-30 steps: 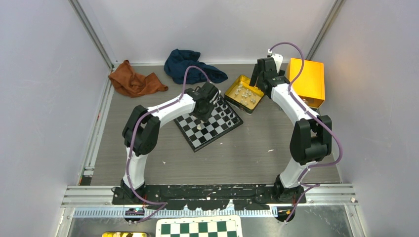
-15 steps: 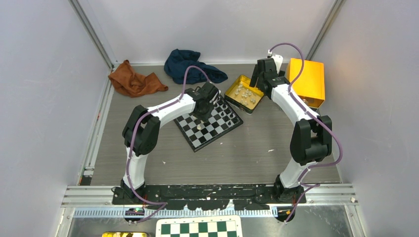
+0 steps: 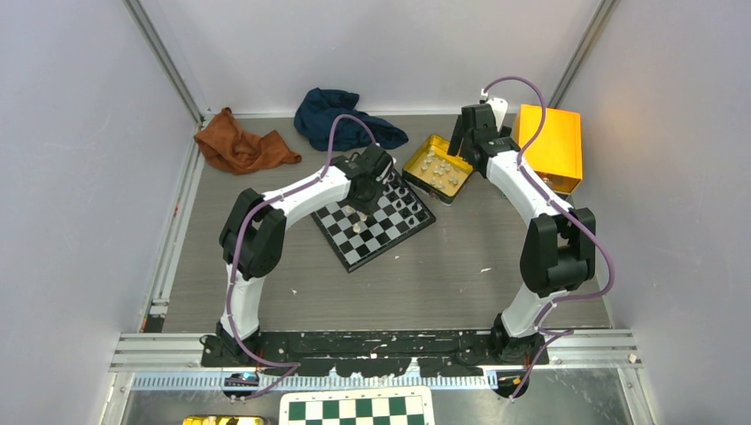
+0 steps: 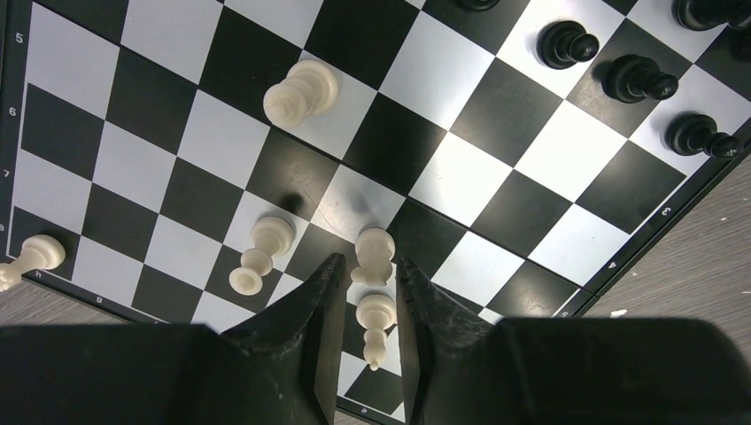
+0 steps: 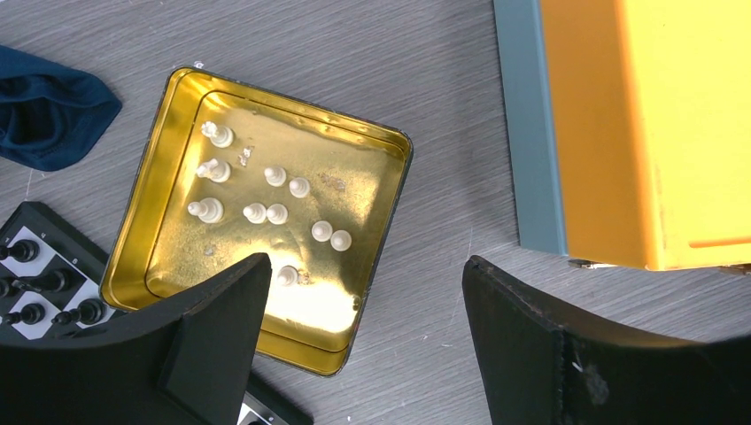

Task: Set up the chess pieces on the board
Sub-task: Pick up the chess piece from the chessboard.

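Note:
The board (image 3: 390, 237) lies mid-table, also in the left wrist view (image 4: 221, 142). Black pieces (image 4: 638, 78) stand along its far right edge. Several white pieces (image 4: 301, 93) stand near the left gripper's side. My left gripper (image 4: 365, 266) is narrowly open just above the board. Its fingers (image 4: 323, 288) straddle a standing white piece (image 4: 376, 320) with small gaps either side. Another white piece (image 4: 374, 255) stands at the fingertips. My right gripper (image 5: 365, 266) is wide open and empty above the back right edge of a gold tin (image 5: 372, 266) holding several white pieces (image 5: 266, 212).
An orange box (image 3: 549, 146) stands right of the tin (image 3: 416, 168). A blue cloth (image 3: 341, 119) and a brown cloth (image 3: 243, 146) lie at the back. A green-and-white checkered sheet (image 3: 359, 410) lies below the arm bases.
My left gripper has shifted slightly back over the board, and a white piece now shows below it. The right arm has not moved.

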Robot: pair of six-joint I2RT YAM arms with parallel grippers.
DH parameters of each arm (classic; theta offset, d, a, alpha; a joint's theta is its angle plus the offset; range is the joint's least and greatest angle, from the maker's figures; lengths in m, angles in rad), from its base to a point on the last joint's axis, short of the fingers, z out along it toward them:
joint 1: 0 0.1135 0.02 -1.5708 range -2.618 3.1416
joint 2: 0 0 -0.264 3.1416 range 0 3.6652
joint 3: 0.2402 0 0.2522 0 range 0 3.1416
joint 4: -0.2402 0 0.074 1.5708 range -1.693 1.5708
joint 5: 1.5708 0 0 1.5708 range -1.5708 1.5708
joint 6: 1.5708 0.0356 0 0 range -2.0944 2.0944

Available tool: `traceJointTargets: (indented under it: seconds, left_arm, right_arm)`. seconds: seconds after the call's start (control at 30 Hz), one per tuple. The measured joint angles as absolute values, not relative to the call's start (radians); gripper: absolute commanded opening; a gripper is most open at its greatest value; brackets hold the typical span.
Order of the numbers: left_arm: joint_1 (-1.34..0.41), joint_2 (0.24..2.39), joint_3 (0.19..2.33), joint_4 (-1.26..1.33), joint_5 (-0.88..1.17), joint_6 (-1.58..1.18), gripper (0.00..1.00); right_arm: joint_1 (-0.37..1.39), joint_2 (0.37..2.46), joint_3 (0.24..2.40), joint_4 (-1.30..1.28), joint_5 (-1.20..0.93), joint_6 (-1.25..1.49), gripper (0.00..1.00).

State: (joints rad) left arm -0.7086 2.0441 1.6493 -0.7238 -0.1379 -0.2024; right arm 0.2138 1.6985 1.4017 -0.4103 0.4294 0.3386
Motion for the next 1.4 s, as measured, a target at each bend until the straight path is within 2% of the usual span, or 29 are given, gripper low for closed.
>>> traceJointTargets:
  seconds: [0.3, 0.67, 1.4]
  left_arm:
    - [-0.709, 2.044, 1.649, -0.726, -0.138, -0.206, 0.39]
    - [-0.709, 2.044, 1.649, -0.735, -0.138, -0.212, 0.32]
    - [-0.707, 2.046, 1.644, -0.739, -0.12, -0.234, 0.31]
  right_arm:
    - [0.214, 1.695, 1.399, -0.41, 0.432, 0.339, 0.85]
    - [0.214, 1.695, 1.398, -0.41, 0.433, 0.339, 0.85]
    - [0.214, 1.693, 1.37, -0.408, 0.433, 0.339, 0.85]
